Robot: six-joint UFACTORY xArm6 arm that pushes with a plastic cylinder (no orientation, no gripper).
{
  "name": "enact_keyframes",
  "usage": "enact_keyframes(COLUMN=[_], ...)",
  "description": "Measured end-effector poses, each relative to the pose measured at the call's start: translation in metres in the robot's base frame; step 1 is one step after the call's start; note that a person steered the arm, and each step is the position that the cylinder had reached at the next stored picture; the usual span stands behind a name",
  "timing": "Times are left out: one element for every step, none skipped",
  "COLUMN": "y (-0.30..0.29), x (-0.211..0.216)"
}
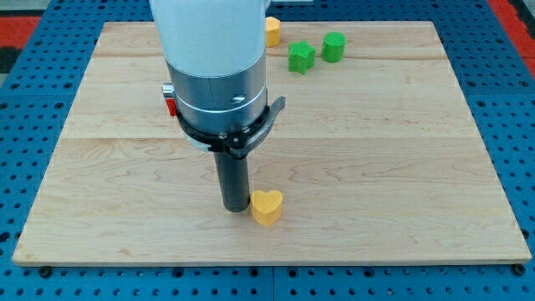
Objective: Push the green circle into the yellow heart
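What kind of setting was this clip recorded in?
Likely a robotics lab bench: a wooden board lies on a blue perforated mounting surface, with small blocks like the yellow heart and green circle, and my tip beside the heart.

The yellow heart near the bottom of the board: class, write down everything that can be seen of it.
The yellow heart is a small, thick block of plain, matte yellow, perhaps painted wood or plastic. It lies flat on the wooden board, heart face up, its lobes toward the view's top and its point toward the view's bottom. It sits in the lower middle of the board. My tip stands right at its left side, seemingly touching it. Nothing else is near.
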State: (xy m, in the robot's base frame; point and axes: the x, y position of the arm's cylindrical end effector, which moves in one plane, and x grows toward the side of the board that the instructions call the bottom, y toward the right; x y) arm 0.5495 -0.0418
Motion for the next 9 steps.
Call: enact_keyframes(y=[-0.003, -0.01, 0.075, 0.155, 0.214, 0.256, 0.216, 0.163, 0.149], x=[-0.004, -0.038, -0.075, -0.124, -0.192, -0.261, -0.322, -0.352, -0.338])
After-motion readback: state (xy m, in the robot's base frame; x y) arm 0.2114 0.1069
